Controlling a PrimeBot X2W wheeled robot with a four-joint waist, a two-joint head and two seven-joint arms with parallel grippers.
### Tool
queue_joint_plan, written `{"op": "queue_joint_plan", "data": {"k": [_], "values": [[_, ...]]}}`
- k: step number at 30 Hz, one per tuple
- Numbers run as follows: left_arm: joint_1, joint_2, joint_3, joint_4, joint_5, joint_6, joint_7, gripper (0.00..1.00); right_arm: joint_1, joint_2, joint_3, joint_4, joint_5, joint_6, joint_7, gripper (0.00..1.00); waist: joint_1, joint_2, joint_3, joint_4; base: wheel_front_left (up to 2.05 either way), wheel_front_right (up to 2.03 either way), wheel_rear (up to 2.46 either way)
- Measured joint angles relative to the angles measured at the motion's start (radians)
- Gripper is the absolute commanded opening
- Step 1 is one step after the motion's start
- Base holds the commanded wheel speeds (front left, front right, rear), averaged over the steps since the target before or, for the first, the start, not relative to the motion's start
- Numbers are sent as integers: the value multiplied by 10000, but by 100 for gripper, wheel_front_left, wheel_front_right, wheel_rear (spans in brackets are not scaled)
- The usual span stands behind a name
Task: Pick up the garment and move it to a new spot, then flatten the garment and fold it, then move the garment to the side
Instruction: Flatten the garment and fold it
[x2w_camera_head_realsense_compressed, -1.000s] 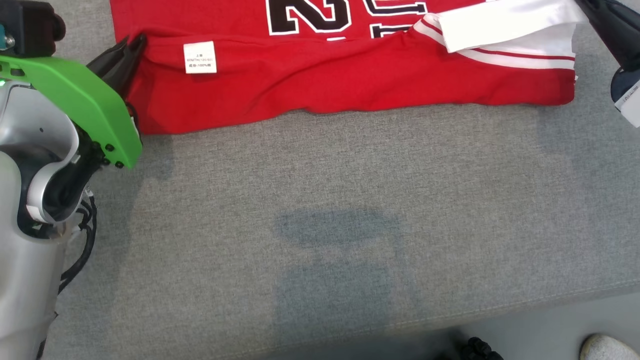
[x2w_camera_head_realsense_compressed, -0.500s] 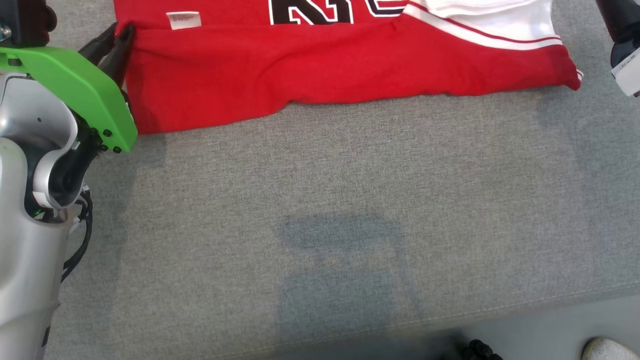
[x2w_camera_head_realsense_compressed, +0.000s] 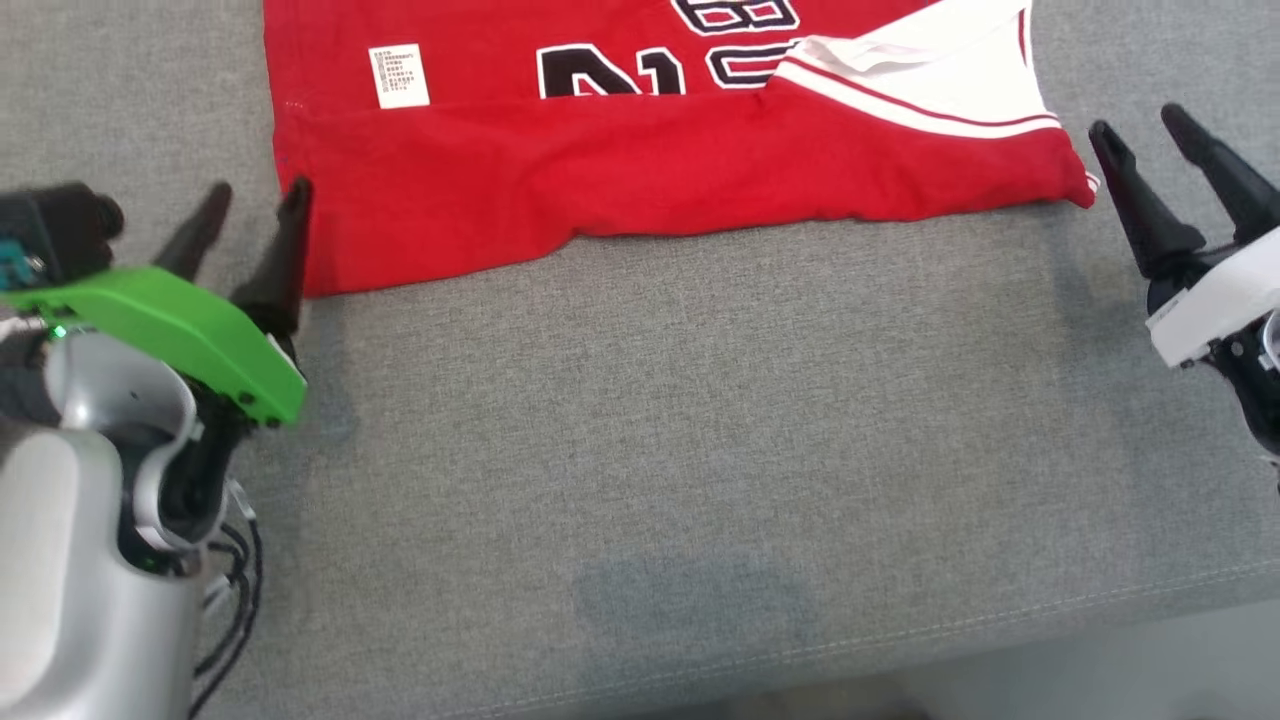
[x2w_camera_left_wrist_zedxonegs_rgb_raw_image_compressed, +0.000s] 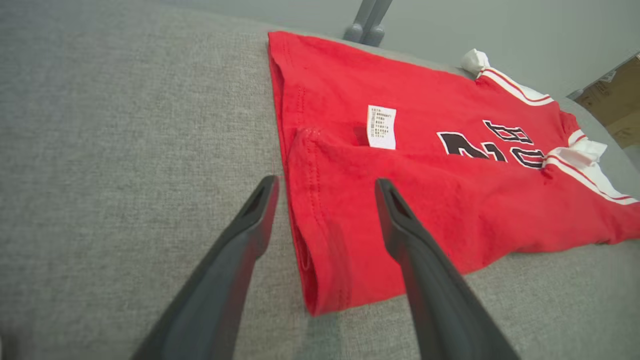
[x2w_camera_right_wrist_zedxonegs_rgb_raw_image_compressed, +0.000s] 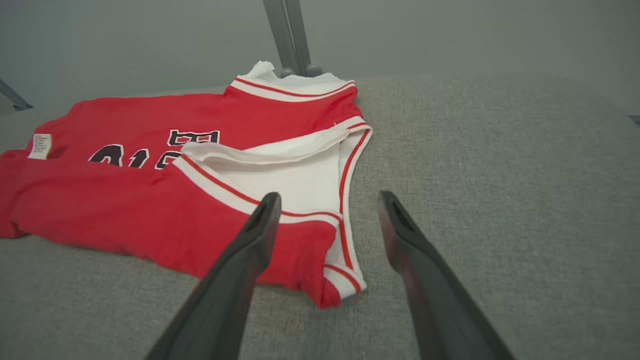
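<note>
- left gripper (x2w_camera_head_realsense_compressed: 256, 195): fingers spread wide, nothing in them. They sit right at the left near corner of the garment (x2w_camera_head_realsense_compressed: 600, 170). In the left wrist view the gripper (x2w_camera_left_wrist_zedxonegs_rgb_raw_image_compressed: 326, 184) frames the folded side edge of the garment (x2w_camera_left_wrist_zedxonegs_rgb_raw_image_compressed: 425, 200), one finger over bare bench and the other over red cloth. Can't tell if either tip actually touches the fabric.
- right gripper (x2w_camera_head_realsense_compressed: 1136, 122): also wide open and empty, just off the garment's right near corner, with a bit of grey showing between them in the head view. From the right wrist view, the gripper (x2w_camera_right_wrist_zedxonegs_rgb_raw_image_compressed: 329, 197) has that corner of the garment (x2w_camera_right_wrist_zedxonegs_rgb_raw_image_compressed: 125, 210) just ahead of the fingers.
- wrists: green cover (x2w_camera_head_realsense_compressed: 170, 325) on the left one, white cover (x2w_camera_head_realsense_compressed: 1215, 300) on the right.
- garment itself: red jersey lying flat across the far part of the bench (x2w_camera_head_realsense_compressed: 700, 420), with the near long edge folded over onto the body. Black numbers outlined in white (x2w_camera_head_realsense_compressed: 610, 75) peek out above the fold. A white panel with red striping (x2w_camera_head_realsense_compressed: 950, 75) is at the right end.
- small white care label (x2w_camera_head_realsense_compressed: 398, 76) near the left end, facing up.
- bench is grey woven fabric with a stitched seam along its near edge.
- past the far edge: grey metal legs (x2w_camera_right_wrist_zedxonegs_rgb_raw_image_compressed: 290, 35) and a cardboard box (x2w_camera_left_wrist_zedxonegs_rgb_raw_image_compressed: 612, 95).
</note>
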Motion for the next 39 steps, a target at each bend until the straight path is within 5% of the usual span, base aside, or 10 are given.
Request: {"op": "queue_joint_plan", "data": {"k": [10,39], "values": [[948,-422,-339,224,-318,-29,-330,100,722,46,-153,629,109,-284,-343,100,0,0,-647,36,0,0,0],[356,-476,-629,1327,-173,-198,-324,100,-427,815,656,2092,23,-104,-171,100,0,0,13,405,0,0,0]]}}
